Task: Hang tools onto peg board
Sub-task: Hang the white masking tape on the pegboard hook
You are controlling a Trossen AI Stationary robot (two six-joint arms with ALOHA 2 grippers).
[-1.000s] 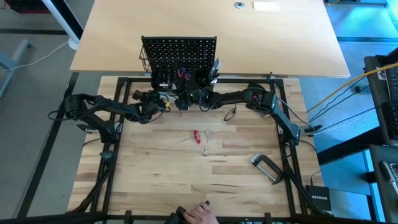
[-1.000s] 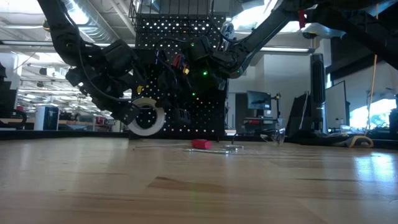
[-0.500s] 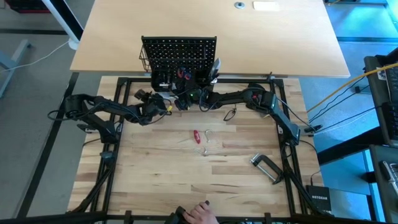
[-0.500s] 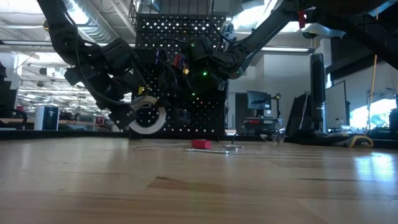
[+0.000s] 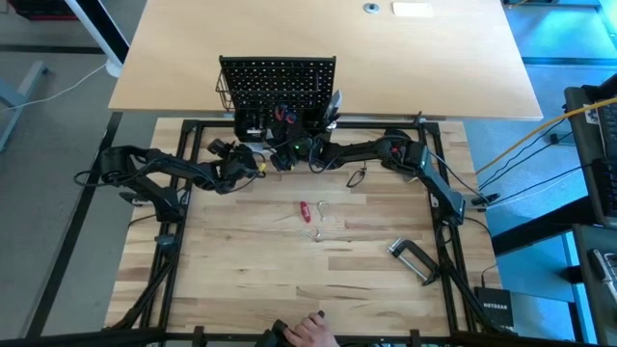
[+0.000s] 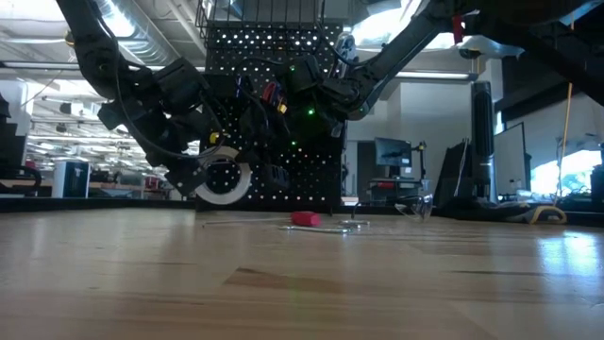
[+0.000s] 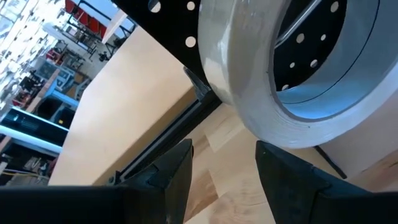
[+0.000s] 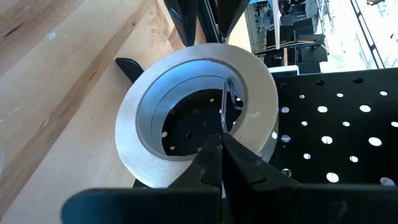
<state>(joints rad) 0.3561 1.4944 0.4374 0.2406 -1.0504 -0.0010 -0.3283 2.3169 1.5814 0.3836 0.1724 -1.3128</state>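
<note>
Left gripper (image 7: pixel 221 180) sat with its fingers parted just below the white tape roll (image 7: pixel 273 93), not clamping it. That roll hung against the lower left of the peg board (image 5: pixel 278 82), apparently on a wire hook. Right gripper (image 8: pixel 222 163) was closed, its tips in front of the roll's hole. On the wooden table (image 5: pixel 366 280) lay a silver C-clamp (image 5: pixel 414 260) and a red-handled tool (image 5: pixel 305 211).

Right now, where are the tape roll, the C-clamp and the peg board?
tape roll (image 6: pixel 223 179): low view, its white front rim.
C-clamp (image 5: pixel 415 260): high view, middle of its silver frame.
peg board (image 5: pixel 278 79): high view, upper holed panel.
</note>
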